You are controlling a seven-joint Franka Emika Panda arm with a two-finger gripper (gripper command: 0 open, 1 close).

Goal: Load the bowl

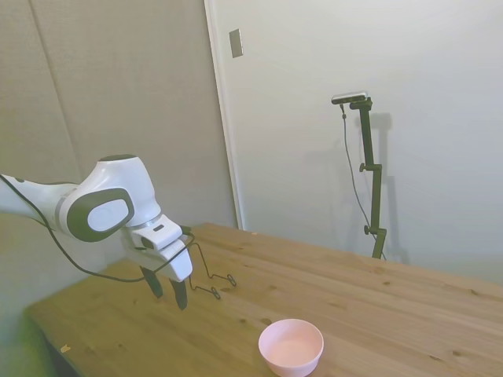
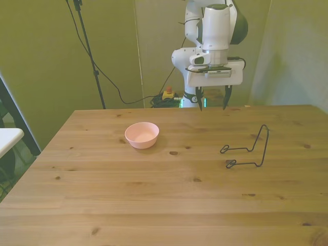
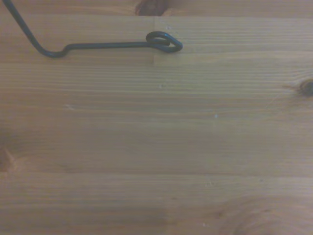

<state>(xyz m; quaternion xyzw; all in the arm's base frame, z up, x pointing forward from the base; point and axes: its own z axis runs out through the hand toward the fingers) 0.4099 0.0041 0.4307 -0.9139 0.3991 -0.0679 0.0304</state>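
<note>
the small round pale pink plastic bowl (image 1: pixel 291 346) sits empty on the wooden table (image 2: pixel 154 205), well apart from my gripper (image 2: pixel 212 105). my fingers are apart, holding nothing. i might bump the thin dark wire rack (image 2: pixel 251 148) and tip it.

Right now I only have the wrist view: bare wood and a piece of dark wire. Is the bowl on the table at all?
Observer: Yes. The pink bowl sits upright on the table, to the front view's left of the wire rack and apart from it.
Operator: Anything in it?
Observer: No, it looks empty.
Operator: And the end effector?
Observer: The end effector is open, holds nothing and is raised off the wood.
</note>
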